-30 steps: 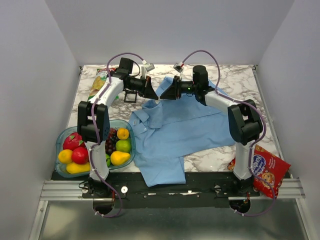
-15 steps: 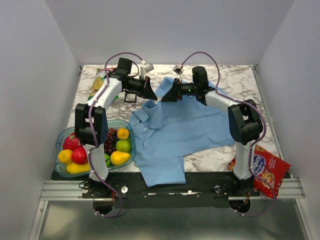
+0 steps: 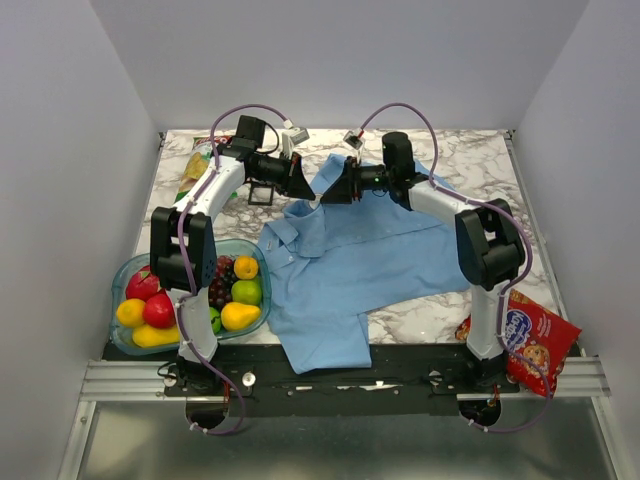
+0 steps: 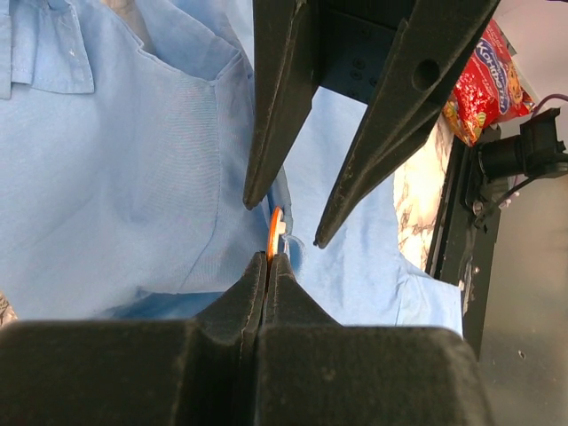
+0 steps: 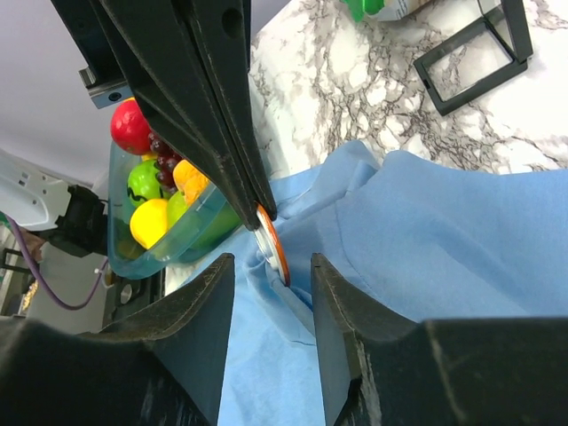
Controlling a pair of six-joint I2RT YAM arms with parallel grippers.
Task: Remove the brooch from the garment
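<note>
The light blue shirt (image 3: 350, 260) lies spread over the marble table, its upper edge lifted between the two grippers. The brooch (image 5: 274, 244) is a thin round disc with an orange rim, seen edge-on in the left wrist view (image 4: 274, 232). My left gripper (image 4: 267, 259) is shut on the brooch's edge, with shirt cloth still on the disc. My right gripper (image 5: 271, 259) is open, its fingers (image 4: 275, 106) on either side of the brooch, facing the left gripper. In the top view both grippers (image 3: 318, 187) meet above the shirt's collar.
A teal bowl (image 3: 128, 270) of toy fruit stands at the front left. A black square frame (image 3: 261, 194) and a green snack bag (image 3: 197, 165) lie at the back left. A red cookie bag (image 3: 535, 340) sits at the front right edge.
The right gripper has opened slightly, staying beside the left gripper over the shirt's edge. The left arm has hardly moved.
</note>
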